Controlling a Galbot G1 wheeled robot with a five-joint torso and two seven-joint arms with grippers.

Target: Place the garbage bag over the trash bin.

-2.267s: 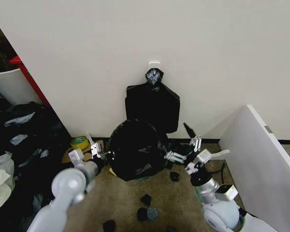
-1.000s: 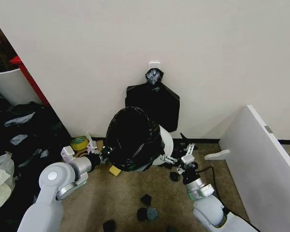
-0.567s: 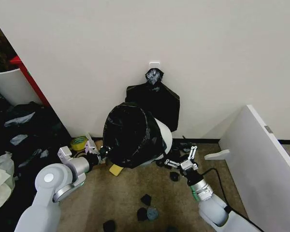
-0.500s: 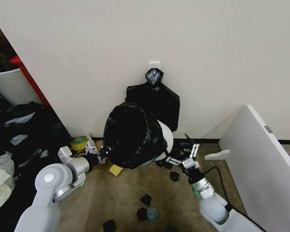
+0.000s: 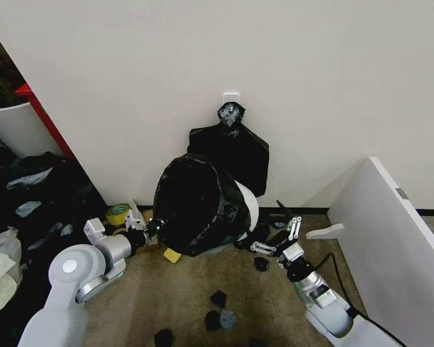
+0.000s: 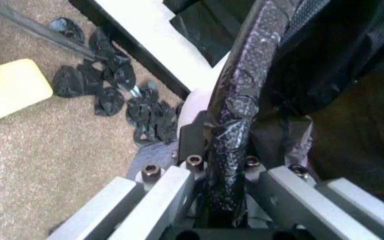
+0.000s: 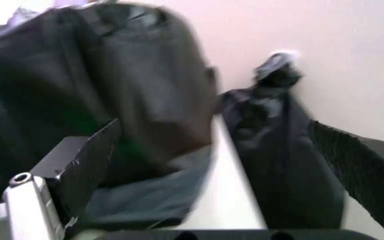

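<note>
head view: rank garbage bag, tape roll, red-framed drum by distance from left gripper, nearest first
1. Garbage bag: pinched in the left gripper, draped over the trash bin to the gripper's right.
2. Tape roll: on the floor by the wall, just to the gripper's left.
3. Red-framed drum: far to the left, at the view's edge.

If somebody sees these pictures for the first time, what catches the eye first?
The large glossy black plastic garbage bag, draped over the round white plastic trash bin at the wall. The left gripper pinches the bag's edge; the right gripper hovers open beside the bin. Above, a flat bunch of black bags hangs on the wall.
</note>
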